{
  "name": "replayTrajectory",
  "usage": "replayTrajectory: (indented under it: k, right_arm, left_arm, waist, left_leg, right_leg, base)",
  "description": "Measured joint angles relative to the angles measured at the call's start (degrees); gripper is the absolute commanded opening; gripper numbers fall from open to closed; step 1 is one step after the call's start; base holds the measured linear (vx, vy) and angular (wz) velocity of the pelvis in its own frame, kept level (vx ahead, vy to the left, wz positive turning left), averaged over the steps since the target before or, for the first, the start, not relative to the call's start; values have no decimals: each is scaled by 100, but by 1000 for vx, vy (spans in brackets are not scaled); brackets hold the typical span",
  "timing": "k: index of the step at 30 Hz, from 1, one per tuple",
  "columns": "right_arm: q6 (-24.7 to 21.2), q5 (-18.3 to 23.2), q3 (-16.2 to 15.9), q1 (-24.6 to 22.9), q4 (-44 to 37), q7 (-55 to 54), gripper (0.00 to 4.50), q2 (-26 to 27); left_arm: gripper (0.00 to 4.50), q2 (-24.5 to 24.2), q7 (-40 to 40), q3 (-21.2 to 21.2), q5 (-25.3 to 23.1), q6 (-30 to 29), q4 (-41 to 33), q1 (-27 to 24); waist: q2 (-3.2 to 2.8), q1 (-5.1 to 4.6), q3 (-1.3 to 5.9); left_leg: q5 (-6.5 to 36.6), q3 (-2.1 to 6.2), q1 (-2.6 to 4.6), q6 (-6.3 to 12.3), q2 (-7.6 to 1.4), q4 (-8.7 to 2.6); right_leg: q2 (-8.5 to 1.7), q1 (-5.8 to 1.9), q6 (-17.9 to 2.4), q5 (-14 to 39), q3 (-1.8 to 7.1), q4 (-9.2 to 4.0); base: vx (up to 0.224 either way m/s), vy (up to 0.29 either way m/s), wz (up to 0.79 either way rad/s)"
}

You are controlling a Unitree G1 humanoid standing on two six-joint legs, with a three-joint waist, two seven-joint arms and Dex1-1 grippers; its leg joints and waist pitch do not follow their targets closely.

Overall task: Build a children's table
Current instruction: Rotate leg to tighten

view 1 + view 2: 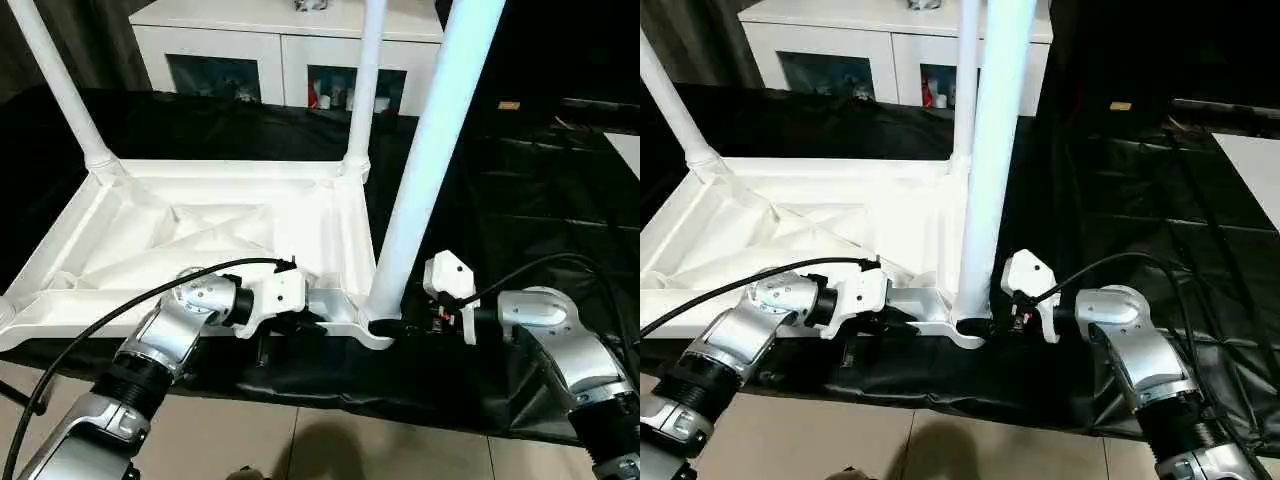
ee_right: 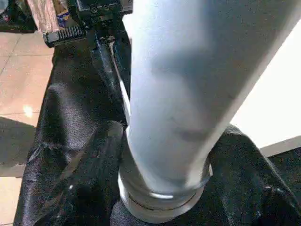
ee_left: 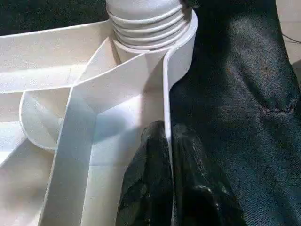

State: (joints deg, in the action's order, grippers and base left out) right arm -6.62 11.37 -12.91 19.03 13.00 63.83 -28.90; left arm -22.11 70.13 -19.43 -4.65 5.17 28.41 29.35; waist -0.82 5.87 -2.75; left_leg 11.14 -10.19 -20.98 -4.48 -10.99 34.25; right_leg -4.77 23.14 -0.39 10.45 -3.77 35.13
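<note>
The children's table top [image 1: 200,230] lies upside down on the black cover, its ribbed underside facing up. Three white legs stand in corner sockets: far left [image 1: 60,80], far right [image 1: 365,80] and near right [image 1: 430,150]. My left gripper [image 3: 168,129] is shut on the top's near rim [image 3: 165,84], just left of the near right socket. My right gripper [image 2: 164,141] reaches in from the right, low at the foot of the near right leg [image 2: 188,84]. Its black fingers [image 2: 101,160] press against both sides of the leg just above the socket.
The black-covered work table [image 1: 520,180] stretches to the right and behind. A white cabinet with glass doors [image 1: 280,40] stands beyond it. The table top's near rim sits close to the work table's front edge, with tiled floor [image 1: 300,440] below.
</note>
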Motion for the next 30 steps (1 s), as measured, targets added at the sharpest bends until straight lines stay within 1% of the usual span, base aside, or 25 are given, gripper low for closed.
replayTrajectory:
  k: [4, 6, 9, 12, 15, 17, 19, 21, 23, 25, 28, 29, 30]
  right_arm:
    - [46, 3, 5, 0, 46, -9, 238, 20]
    - [31, 3, 63, -2, 131, -160, 238, 144]
    - [22, -7, 206, 7, 366, -738, 238, 486]
    - [-92, -53, 417, 94, 587, -1534, 230, 839]
    - [-360, -148, 729, 162, 684, -2739, 219, 1405]
    - [-465, -224, 809, 204, 693, -3215, 213, 1612]
    - [-500, -497, 974, 413, 897, -4432, 212, 2183]
    - [-448, -720, 1178, 602, 1116, -5591, 209, 2624]
    - [-434, -764, 1263, 709, 1225, -6127, 209, 2888]
    - [-419, -812, 1311, 823, 1317, -6389, 209, 3010]
    - [-382, -858, 1314, 830, 1327, -6343, 209, 3015]
    - [-366, -858, 1316, 814, 1318, -6277, 240, 2993]
    - [-327, -863, 1316, 780, 1286, -6186, 258, 2959]
  left_arm:
    - [0, 11, -46, 0, 0, 10, 21, 3]
    - [0, 41, -106, 29, -5, -4, 70, 14]
    - [0, 128, -384, 98, -47, -154, 274, 131]
    - [0, 373, -886, 124, -195, -402, 493, 319]
    - [0, 731, -1492, 154, -322, -751, 912, 665]
    - [0, 876, -1721, 170, -324, -906, 1049, 774]
    - [0, 1191, -2292, 236, -387, -1095, 1530, 1129]
    - [0, 1536, -2869, 291, -423, -1321, 1915, 1412]
    - [0, 1736, -3173, 354, -400, -1368, 2045, 1491]
    - [0, 1814, -3328, 385, -399, -1373, 2180, 1589]
    - [0, 1814, -3343, 386, -398, -1345, 2194, 1601]
    - [0, 1814, -3343, 385, -398, -1318, 2209, 1601]
    - [0, 1809, -3343, 385, -402, -1268, 2223, 1601]
  waist:
    - [0, 0, 1]
    - [5, -12, 4]
    - [7, -65, 4]
    - [14, -138, 2]
    - [24, -187, -1]
    - [25, -205, 0]
    - [29, -232, -2]
    - [27, -235, -1]
    - [25, -225, 0]
    - [25, -218, 0]
    - [23, -211, 1]
    - [23, -210, 1]
    - [23, -213, 1]
  left_leg:
    - [0, 0, 0, 0, 0, 0]
    - [0, 0, 3, 0, 0, 0]
    - [0, 0, 5, -1, 1, 7]
    - [0, 0, 7, -1, 3, 15]
    - [0, 0, 11, -1, 5, 15]
    - [0, 0, 9, -1, 8, 16]
    - [-1, 1, 13, -2, 9, 16]
    - [-7, 1, 0, -7, 18, 14]
    - [-7, 1, -1, -7, 21, 14]
    - [-9, 0, -9, -1, 23, 11]
    - [-14, -1, -11, 10, 27, 11]
    - [-14, -2, -11, 11, 29, 10]
    - [-14, -2, -10, 12, 32, 7]
  right_leg:
    - [0, -3, 0, 0, 0, 2]
    - [0, -7, -1, -1, 0, 6]
    - [-1, -8, 4, -8, 1, 6]
    - [-2, -7, 14, -12, 2, -3]
    - [-3, -4, 17, -13, 3, -6]
    - [-6, -9, 18, -16, 4, -2]
    - [-6, 6, 13, -25, 3, -3]
    - [-13, 18, 10, -39, 4, -6]
    - [-17, 14, 1, -44, 4, -10]
    - [-18, 15, 7, -39, 2, -19]
    - [-23, 15, 11, -29, 3, -21]
    - [-25, 15, 11, -29, 3, -21]
    - [-28, 15, 11, -29, 3, -21]
  base:
    - [0, 0, 0]
    - [0, 0, 0]
    - [0, 0, 0]
    - [0, 0, 0]
    - [0, 0, 0]
    - [0, 0, 0]
    - [0, 0, 0]
    - [0, 0, 0]
    - [0, 0, 0]
    - [0, 0, 0]
    - [0, 0, 0]
    - [0, 0, 0]
    - [0, 0, 0]
